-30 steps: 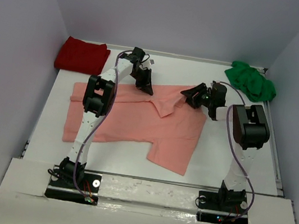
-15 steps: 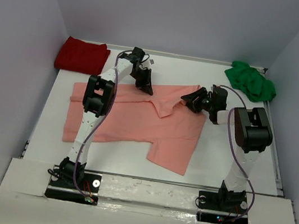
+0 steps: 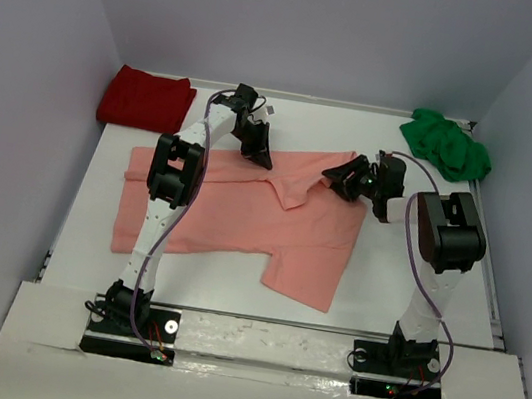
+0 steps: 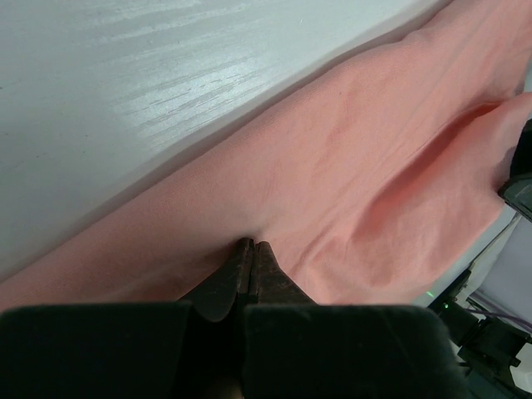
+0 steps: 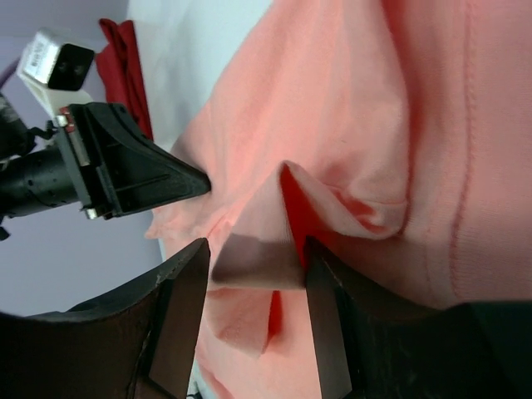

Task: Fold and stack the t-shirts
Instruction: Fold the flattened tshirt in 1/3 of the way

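- Jaws of the right gripper (image 5: 253,245) stand apart, straddling a raised pleat of the salmon-pink shirt (image 3: 243,216) at its far right edge. The cloth brushes one inner face but is not pinched.
- Change over the last second is small. This claw has slid a little back from the shirt's far corner and settled low over the cloth, and that corner now shows just beyond the fingertips.
- The opening between the jaws has not changed, so I judge the right-side grasp is lined up but not yet taken.
- The left gripper (image 4: 252,245) has its tips pressed together on the shirt's far edge. Creases run out from them, so it looks clamped on a thin pinch of fabric. It has not moved.
- For the task, one far-edge hold looks made and the second is pending. The next fold has not begun.
- The shirt lies across the middle of the table (image 3: 386,269), its far side and sleeve already folded over onto it.
- The dark red shirt (image 3: 145,99) sits in the far left corner and the green shirt (image 3: 447,145) lies bunched in the far right, both well apart from the work.
- The right arm rises from its base, bends at a high elbow and turns inward with the wrist low.
- The left arm stretches long and nearly straight to the far edge, its claw tilted down.
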{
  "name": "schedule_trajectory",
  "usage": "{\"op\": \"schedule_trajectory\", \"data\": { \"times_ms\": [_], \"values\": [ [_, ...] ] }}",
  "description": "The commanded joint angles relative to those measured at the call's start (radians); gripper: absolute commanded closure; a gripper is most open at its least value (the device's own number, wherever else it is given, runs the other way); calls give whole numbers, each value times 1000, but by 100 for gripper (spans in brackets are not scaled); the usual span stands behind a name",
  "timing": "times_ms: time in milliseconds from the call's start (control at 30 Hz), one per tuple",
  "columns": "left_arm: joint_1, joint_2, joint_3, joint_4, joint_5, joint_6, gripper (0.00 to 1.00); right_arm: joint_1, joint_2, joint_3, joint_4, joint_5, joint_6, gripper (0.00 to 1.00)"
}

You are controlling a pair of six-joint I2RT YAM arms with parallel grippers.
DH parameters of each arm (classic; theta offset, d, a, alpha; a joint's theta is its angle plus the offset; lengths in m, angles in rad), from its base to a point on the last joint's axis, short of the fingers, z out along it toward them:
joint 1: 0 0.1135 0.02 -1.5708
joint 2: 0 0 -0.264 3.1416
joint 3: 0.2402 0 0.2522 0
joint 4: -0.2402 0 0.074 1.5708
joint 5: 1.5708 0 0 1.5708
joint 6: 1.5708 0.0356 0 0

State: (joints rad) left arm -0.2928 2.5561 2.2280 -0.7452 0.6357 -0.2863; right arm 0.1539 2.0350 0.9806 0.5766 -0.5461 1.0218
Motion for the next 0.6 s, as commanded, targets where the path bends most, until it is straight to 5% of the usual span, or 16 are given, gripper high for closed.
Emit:
{"op": "schedule_trajectory", "data": {
  "times_ms": [0, 233, 567],
  "values": [
    [24, 81, -21, -63, -148, 55, 97, -16, -4, -5, 193, -38, 49, 45],
    [24, 81, -22, -63, -146, 55, 96, -43, 48, -129, 518, -38, 207, 40],
    [24, 82, -22, -62, -145, 53, 96, -62, 68, -223, 640, -61, 204, 42]
  ]
}}
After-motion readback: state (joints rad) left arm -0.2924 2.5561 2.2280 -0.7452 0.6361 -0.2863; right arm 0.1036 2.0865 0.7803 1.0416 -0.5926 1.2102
